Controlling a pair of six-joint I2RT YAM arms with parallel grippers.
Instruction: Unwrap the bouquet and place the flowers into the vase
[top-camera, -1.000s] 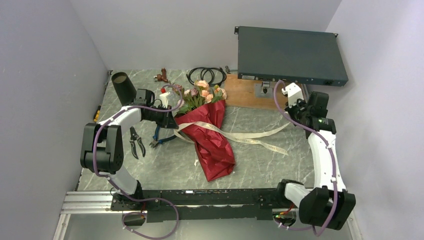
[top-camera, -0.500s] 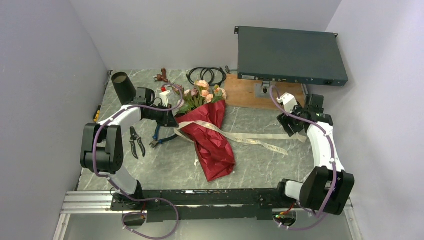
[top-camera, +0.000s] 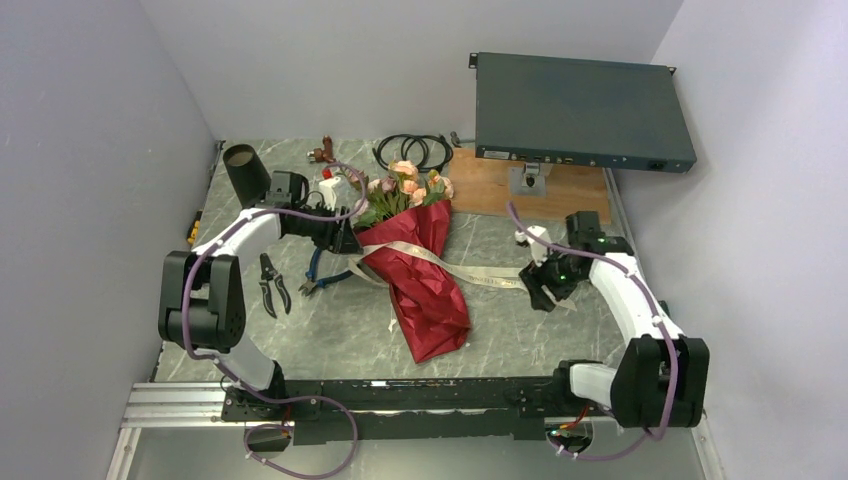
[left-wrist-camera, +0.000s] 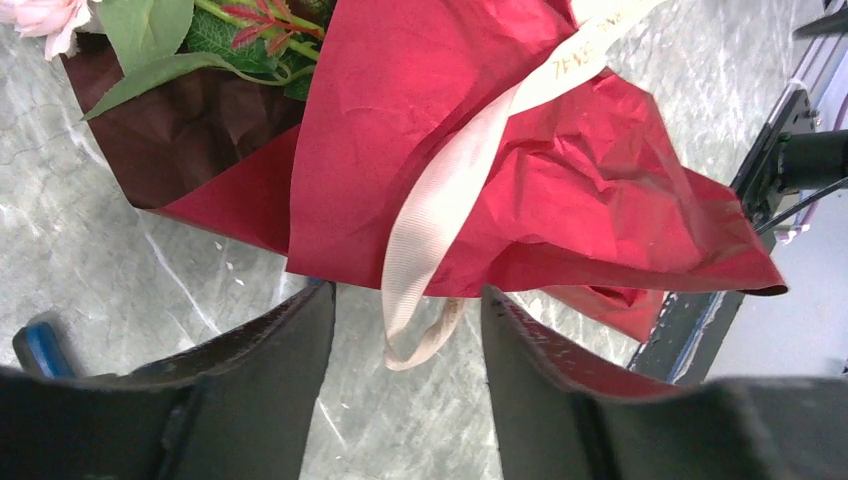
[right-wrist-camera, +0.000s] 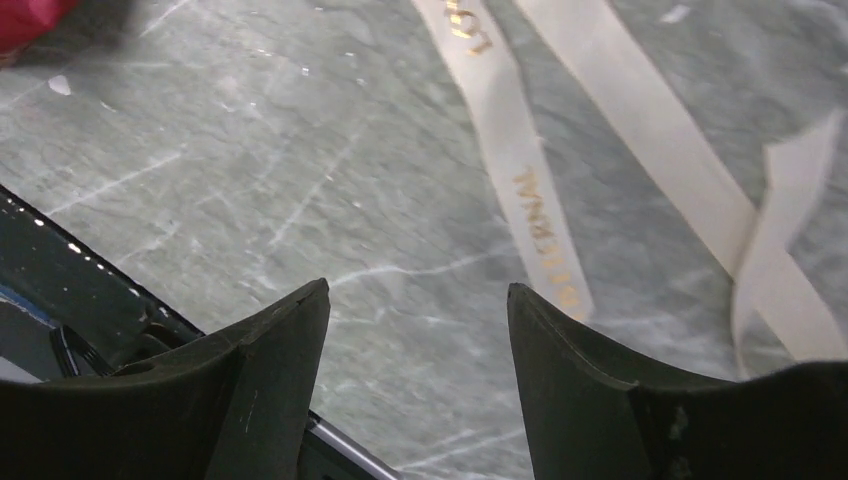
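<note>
In the top view, the bouquet is seen lying across the middle of the bench. The flowers are turned toward the far edge and the red paper tapers toward the arms. The vase stands upright at the far left corner, near the left arm. The left hand is held just beside the bouquet's upper left edge. The right hand is lowered over the loose ribbon tails, apart from the paper.

In the left wrist view, the left hand is shown parted with nothing clamped. A ribbon loop lies between the fingers, and the crinkled paper lies just beyond. The paper is judged light, soft and easily torn. The ribbon is judged limp and thin, so it is best pinched at this raised loop. The blooms look fragile, so a hold low on the stems is advised.

In the right wrist view, the right hand is shown wide apart and empty above bare bench. The flat ribbon tails lie just ahead and to one side, and little edge is offered for a pinch.
</note>
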